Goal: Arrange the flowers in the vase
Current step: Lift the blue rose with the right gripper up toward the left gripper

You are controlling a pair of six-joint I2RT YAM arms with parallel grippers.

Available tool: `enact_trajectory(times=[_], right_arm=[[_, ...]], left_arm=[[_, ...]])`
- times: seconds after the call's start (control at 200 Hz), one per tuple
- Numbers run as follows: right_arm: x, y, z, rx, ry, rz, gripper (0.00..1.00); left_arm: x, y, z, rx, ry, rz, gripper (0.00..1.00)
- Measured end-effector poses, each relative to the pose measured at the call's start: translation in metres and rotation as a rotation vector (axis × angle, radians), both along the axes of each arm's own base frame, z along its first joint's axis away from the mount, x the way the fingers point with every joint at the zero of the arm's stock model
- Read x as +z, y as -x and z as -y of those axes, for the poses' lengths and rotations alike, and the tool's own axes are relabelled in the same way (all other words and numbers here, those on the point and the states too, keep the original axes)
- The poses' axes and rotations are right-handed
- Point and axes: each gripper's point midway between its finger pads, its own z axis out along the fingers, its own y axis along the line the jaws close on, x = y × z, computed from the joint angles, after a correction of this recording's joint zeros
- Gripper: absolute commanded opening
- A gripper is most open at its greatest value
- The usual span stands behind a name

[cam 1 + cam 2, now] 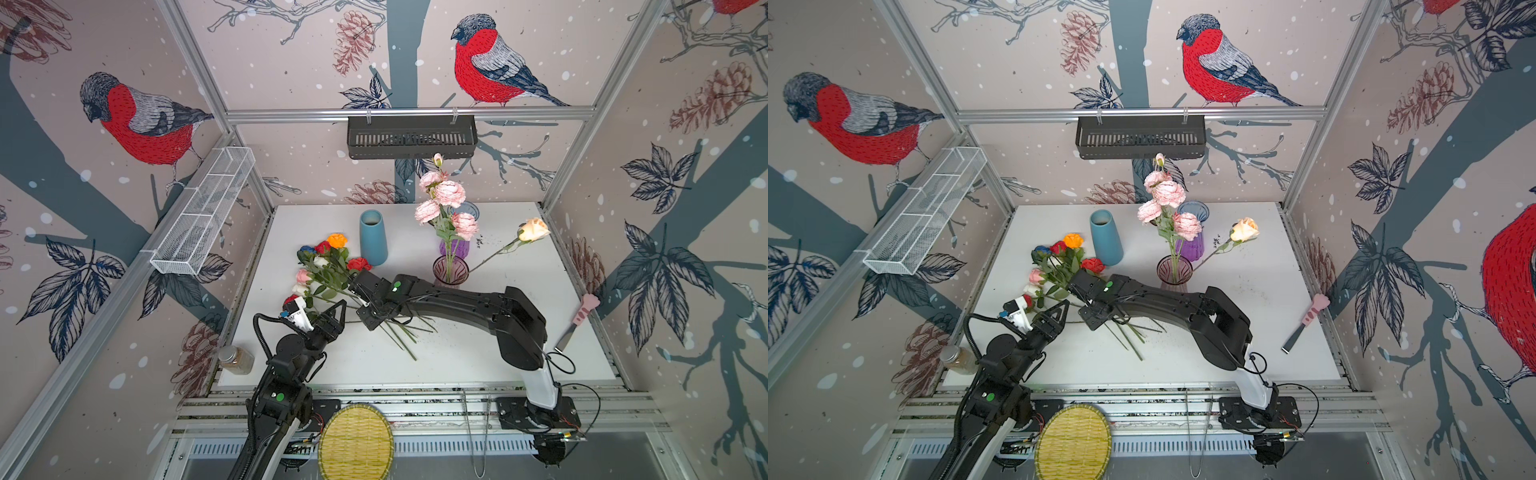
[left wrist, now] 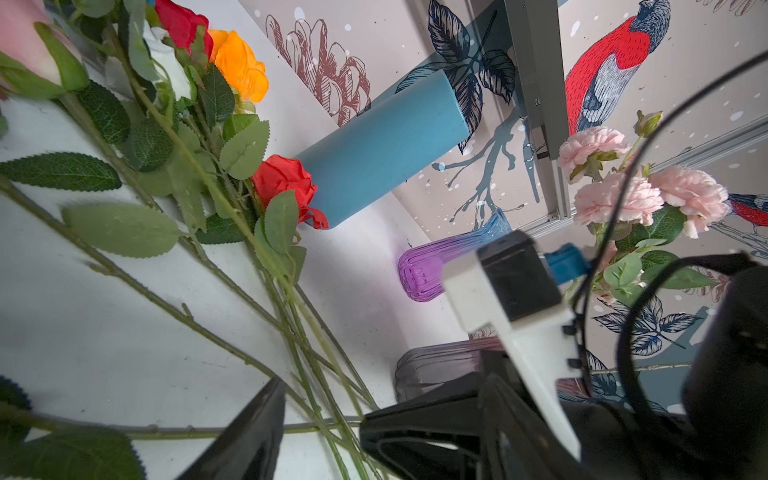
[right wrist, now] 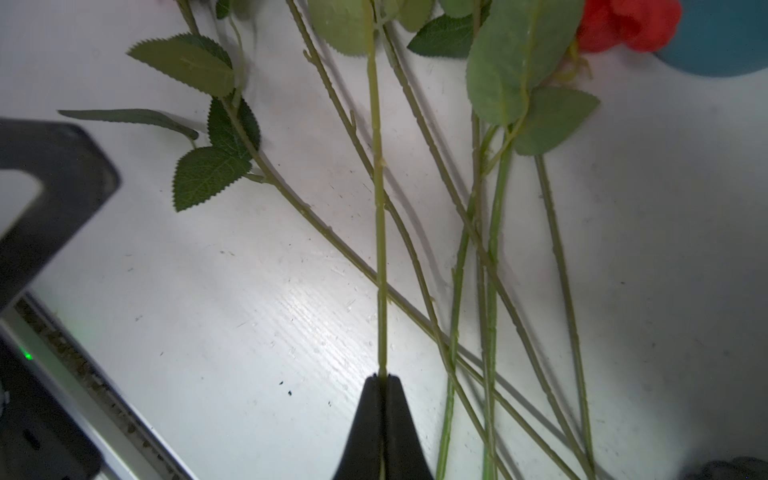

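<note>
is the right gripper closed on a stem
Yes, the right wrist view shows the right gripper pinched shut on one green stem.

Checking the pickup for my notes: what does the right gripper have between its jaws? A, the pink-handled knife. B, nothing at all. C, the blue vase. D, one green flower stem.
D: in the right wrist view the right gripper is pinched shut on a single green stem that runs straight out from between its tips.

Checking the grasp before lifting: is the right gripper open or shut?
Shut: the right gripper pinches one green stem between closed jaws in the wrist view.
</note>
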Motion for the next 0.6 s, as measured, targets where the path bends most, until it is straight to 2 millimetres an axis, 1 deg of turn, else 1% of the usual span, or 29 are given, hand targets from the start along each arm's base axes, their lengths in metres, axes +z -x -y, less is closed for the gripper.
enact_trajectory(times=[0.125,0.235,0.33,0.385,0.455,0.495,0.525,0.575,0.6], right_arm=[[0.040,0.003,0.010,-0.007,-0.071,0.034,0.02],[0.076,0.006,0.027,-0.036,-0.135,0.071,0.01],[0.121,0.007,0.043,-0.061,-0.228,0.131,0.01],[0.152,0.008,0.054,-0.076,-0.306,0.178,0.01],[0.184,0.013,0.071,-0.087,-0.413,0.232,0.02],[0.195,0.018,0.081,-0.085,-0.471,0.259,0.02],[0.200,0.022,0.088,-0.077,-0.505,0.278,0.02],[0.204,0.031,0.099,-0.053,-0.542,0.312,0.02],[0.205,0.036,0.103,-0.037,-0.561,0.329,0.02]], left_arm=[[0.000,0.000,0.001,-0.004,0.000,-0.001,0.76],[0.000,0.000,0.001,-0.007,0.002,0.007,0.75],[0.007,0.002,0.003,-0.018,0.010,0.035,0.76],[0.013,0.004,0.005,-0.034,0.017,0.064,0.75],[0.023,0.005,0.006,-0.043,0.028,0.102,0.75],[0.027,0.006,0.009,-0.060,0.033,0.120,0.75],[0.032,0.007,0.010,-0.068,0.038,0.138,0.75],[0.041,0.010,0.014,-0.095,0.047,0.175,0.73],[0.046,0.011,0.015,-0.107,0.051,0.196,0.69]])
